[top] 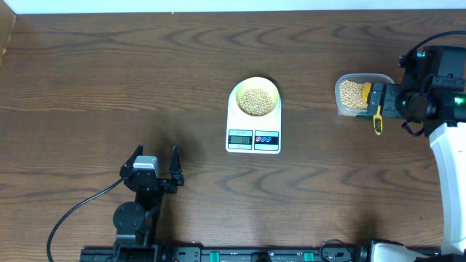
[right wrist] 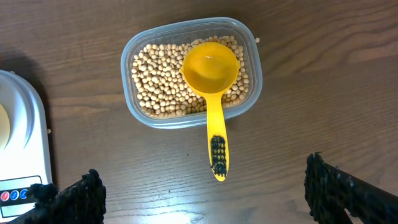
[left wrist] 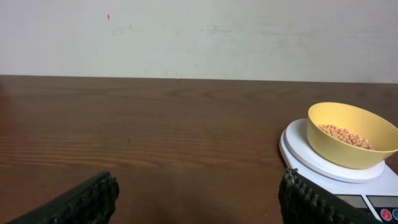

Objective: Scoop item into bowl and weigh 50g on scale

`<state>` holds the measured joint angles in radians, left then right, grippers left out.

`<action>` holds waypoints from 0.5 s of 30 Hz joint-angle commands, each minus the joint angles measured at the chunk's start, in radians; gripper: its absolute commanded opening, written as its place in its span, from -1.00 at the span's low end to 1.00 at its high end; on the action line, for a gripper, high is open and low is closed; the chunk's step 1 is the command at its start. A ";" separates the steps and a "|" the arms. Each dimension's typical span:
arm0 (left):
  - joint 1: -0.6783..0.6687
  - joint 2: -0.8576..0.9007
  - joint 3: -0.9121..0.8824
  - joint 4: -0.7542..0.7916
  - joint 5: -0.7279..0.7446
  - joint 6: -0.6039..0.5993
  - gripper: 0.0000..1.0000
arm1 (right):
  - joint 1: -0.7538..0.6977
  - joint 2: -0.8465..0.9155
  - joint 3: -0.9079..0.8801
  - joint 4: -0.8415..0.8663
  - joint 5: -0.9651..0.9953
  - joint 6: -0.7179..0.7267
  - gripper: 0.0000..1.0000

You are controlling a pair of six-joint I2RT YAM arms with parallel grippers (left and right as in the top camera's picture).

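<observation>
Bowl with beans sits on scale, middle of counter. Scoop lies in bean box, handle pointing at right gripper, spread wide, empty, nearest. Left gripper spread too, far off.

The white scale lies flat, its display edge at six o'clock. The pale yellow bowl stands upright on its twelve o'clock end, holding a shallow layer of beige beans. More of them lie well apart at three o'clock.
</observation>
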<state>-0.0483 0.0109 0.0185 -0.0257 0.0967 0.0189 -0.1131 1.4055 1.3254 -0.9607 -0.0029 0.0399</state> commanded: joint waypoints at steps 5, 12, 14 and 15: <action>0.002 -0.007 -0.014 -0.038 -0.004 -0.012 0.69 | 0.008 -0.007 0.002 -0.001 0.012 -0.015 0.99; 0.002 -0.007 -0.014 -0.038 -0.004 -0.012 0.69 | 0.008 -0.008 0.002 -0.001 0.011 -0.014 0.99; 0.002 -0.007 -0.014 -0.038 -0.004 -0.012 0.69 | 0.008 -0.008 0.002 -0.001 0.011 -0.006 0.99; 0.002 -0.007 -0.014 -0.038 -0.004 -0.012 0.69 | 0.008 -0.008 0.002 0.000 0.010 -0.002 0.99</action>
<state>-0.0483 0.0109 0.0185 -0.0261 0.0967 0.0189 -0.1127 1.4055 1.3254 -0.9607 -0.0029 0.0402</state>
